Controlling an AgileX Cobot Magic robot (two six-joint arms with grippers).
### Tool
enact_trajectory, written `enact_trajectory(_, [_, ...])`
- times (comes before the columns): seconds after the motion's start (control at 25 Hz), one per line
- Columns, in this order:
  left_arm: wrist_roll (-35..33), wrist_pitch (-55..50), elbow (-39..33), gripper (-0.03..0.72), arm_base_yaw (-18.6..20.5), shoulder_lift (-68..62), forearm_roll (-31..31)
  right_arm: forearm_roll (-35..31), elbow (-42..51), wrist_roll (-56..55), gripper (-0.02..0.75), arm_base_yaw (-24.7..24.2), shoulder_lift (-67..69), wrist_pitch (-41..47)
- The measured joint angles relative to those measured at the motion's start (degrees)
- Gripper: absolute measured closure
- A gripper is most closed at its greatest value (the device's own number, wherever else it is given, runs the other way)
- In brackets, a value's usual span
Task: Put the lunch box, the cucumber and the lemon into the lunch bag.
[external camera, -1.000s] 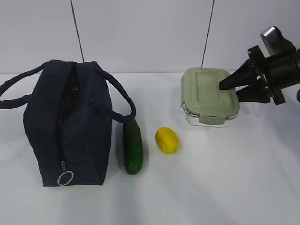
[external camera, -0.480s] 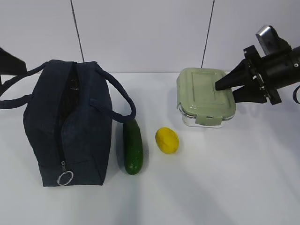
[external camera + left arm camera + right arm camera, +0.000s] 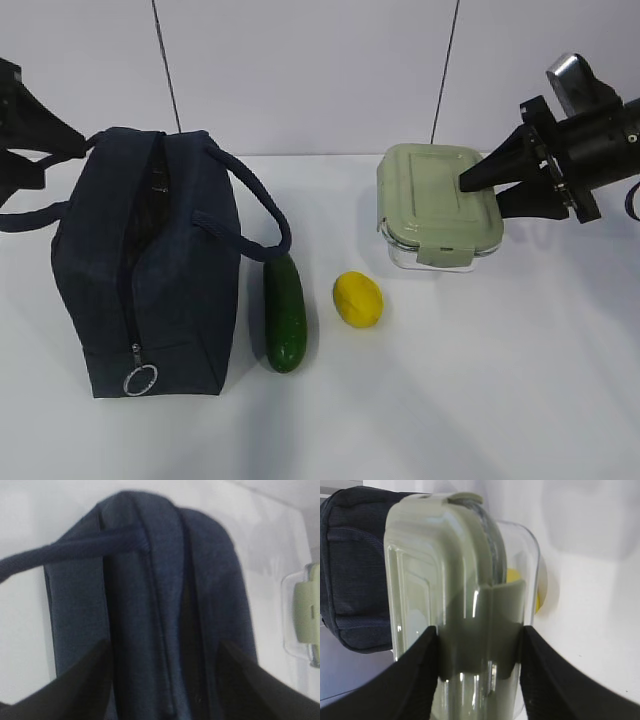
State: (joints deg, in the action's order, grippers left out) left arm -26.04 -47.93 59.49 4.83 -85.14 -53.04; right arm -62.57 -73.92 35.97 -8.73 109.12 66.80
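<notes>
1. My left gripper (image 3: 45,150) sits at the far left edge of the exterior view, just beside the rear end of the boxy dark navy fabric lunch bag (image 3: 150,265). In my left wrist view its two dark fingers (image 3: 85,682) stand wide apart on either side of the bag's top, with nothing between them but the fabric below.
2. The bag stands on the white tabletop (image 3: 450,400), its zipper slit along the top parted (the silver ring pull (image 3: 139,380) hangs at the near end). One loop handle (image 3: 255,205) arches out to the right, over the far tip of the next item.
3. The smooth dark green cucumber (image 3: 284,312) lies just beside the bag's right wall, lengthwise toward the camera.
4. The small bright yellow oval lemon (image 3: 358,298) rests near the cucumber, apart from it, with bare table in front and to the right.
5. The clear rectangular lunch box with its pale sage-green lid (image 3: 438,205) is well right of the lemon; whether it touches the table I cannot tell.
6. My right gripper (image 3: 480,190) holds that box by its right end; my right wrist view shows the fingers (image 3: 415,672) pressed against both sides at the latch.
</notes>
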Motion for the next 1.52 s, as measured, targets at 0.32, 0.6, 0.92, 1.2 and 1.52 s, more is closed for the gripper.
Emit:
enact_trajectory(0.32, [-3.79,-0.36,0.13,0.223,0.26,-6.46,-2.66,-0.04,0.0,0.0,0.395,0.0,0.0,0.0])
enact_trajectory(0.6, [-8.13,-0.25,0.24,0.24,0.26,-9.91,-7.89,-0.14,0.0,-0.11,0.396,0.0,-0.22,0.0])
enact_trajectory(0.92, [-8.72,-1.44,0.24,0.441,0.26,-11.57,-9.4,-0.13,0.0,-0.31,0.396,0.0,-0.22,0.04])
enact_trajectory(1.2, [-8.72,-1.93,0.24,0.579,0.26,-11.57,-11.86,-0.13,0.0,-0.68,0.396,0.0,-0.22,0.13])
enact_trajectory(1.52, [-7.91,-4.54,2.05,0.687,0.26,-11.57,-10.63,-0.52,0.0,-1.04,0.396,0.0,-0.22,0.13])
